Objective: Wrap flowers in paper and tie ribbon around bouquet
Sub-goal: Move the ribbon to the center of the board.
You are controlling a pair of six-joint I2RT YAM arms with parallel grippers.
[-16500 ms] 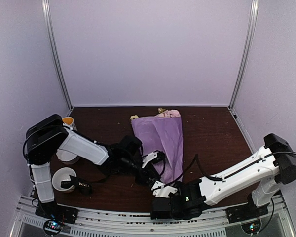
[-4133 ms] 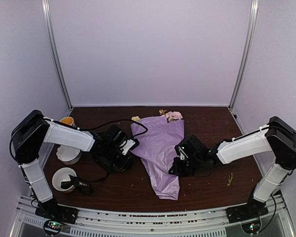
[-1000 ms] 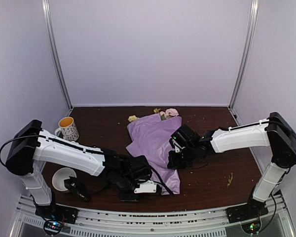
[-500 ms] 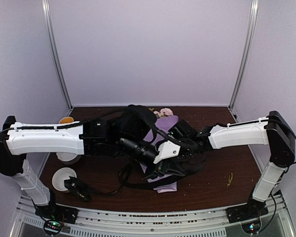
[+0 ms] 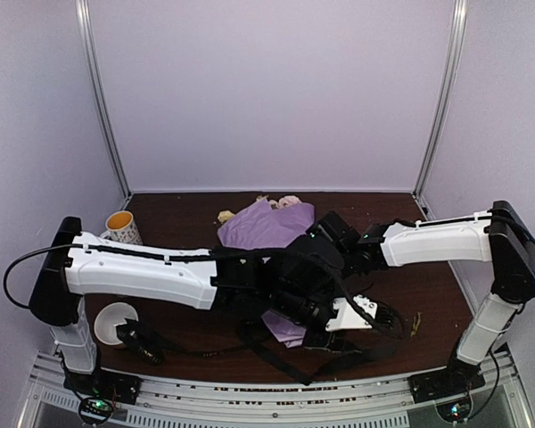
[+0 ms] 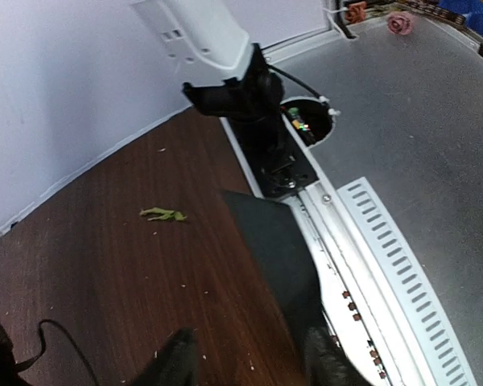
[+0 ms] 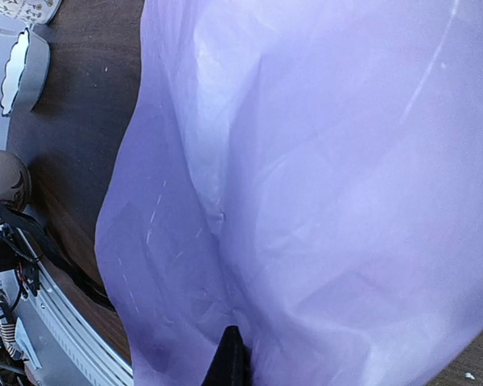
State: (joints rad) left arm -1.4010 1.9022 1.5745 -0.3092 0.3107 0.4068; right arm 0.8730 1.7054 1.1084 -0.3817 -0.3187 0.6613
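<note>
The dark wooden table [image 5: 183, 223] carries everything. The left arm [image 5: 143, 272] reaches high across the front of the table, far to the right side. The right arm [image 5: 437, 241] comes in from the right towards the middle.

The paper [image 5: 263, 227], a crinkled lilac sheet, lies in the middle of the table, and the left arm partly covers its near end. The right gripper [image 7: 230, 346] is on the right part of this sheet. Its jaws are clenched, and the creases of the paper run together at their tip, so they seem to pinch the sheet.

The ribbon [image 6: 278, 257] is a flat black band. From the left wrist it runs out from between the fingers of the left gripper [image 6: 251, 344] towards the metal rail [image 6: 386, 257] at the near edge. The jaws of this gripper stand apart (released, not pressing on the band).

The flowers [image 5: 287, 202], pale and pink blooms, show at the far end of the paper, near the back wall.

A mug [image 5: 121, 228] stands at the far left and a white cup [image 5: 114, 319] at the near left. A small green leaf scrap [image 6: 165, 214] lies on the wood near the base of the right arm.
</note>
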